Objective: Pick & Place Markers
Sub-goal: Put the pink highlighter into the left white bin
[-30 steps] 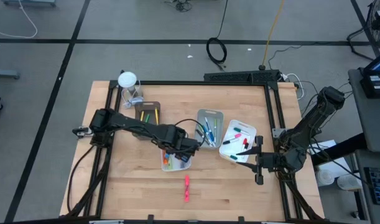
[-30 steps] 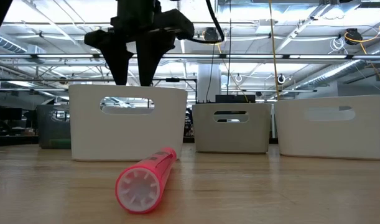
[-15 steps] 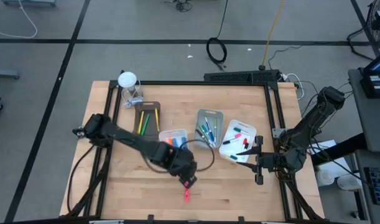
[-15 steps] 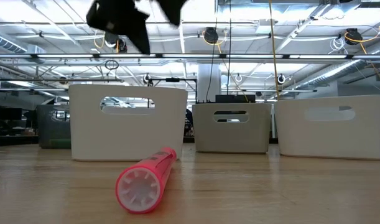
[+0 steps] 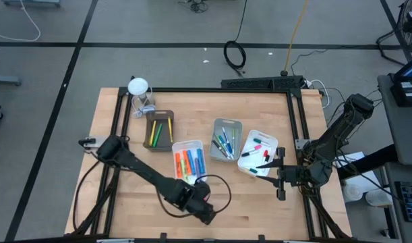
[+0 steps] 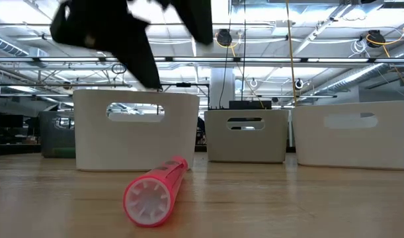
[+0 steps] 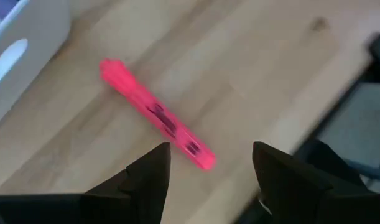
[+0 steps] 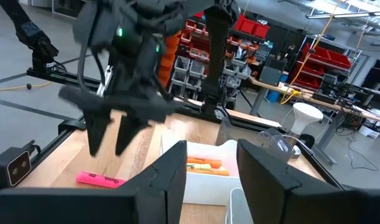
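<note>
The pink marker (image 6: 153,192) is lying flat on the wooden surface (image 5: 259,202) near its front edge, long axis running front to back, in front of the white tray (image 5: 189,160). The left gripper (image 7: 208,180) is hovering above it, jaws spread wide, holding nothing. The right gripper (image 8: 211,171) is waiting beside the right-hand tray (image 5: 259,152), jaws parted and empty.

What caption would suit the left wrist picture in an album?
Left gripper, fingers open, hovering above a pink marker lying on the wooden table.

Pink marker (image 6: 152,192) lying flat on table; others in trays.
</note>
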Controlling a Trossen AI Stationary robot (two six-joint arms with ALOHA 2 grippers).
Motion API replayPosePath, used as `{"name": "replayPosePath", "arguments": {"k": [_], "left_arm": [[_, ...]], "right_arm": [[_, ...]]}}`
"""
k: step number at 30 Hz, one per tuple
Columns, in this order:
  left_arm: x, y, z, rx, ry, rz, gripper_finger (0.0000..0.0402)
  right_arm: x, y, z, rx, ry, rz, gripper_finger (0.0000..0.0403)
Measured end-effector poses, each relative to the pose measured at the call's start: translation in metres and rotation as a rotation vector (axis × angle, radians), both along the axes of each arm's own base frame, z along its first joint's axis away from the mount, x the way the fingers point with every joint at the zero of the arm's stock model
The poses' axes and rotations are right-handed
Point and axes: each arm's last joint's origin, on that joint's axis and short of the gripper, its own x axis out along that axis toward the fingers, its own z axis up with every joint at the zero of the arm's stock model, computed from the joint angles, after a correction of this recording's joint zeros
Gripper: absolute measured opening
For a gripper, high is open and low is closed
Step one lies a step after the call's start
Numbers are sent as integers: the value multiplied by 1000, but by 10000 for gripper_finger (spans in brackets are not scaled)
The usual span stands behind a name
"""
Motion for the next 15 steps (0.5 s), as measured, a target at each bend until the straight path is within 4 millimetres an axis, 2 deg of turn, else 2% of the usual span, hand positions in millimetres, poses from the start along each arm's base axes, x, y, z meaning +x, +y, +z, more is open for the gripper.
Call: {"name": "replayPosePath", "arguments": {"k": [10,15], "left_arm": [[20,14,-62,-24,186,70,232],[22,15,-76,-27,228,87,232]], "right_arm": [[0,0,0,3,1,0,128],[0,0,0,2,2,0,128]]}}
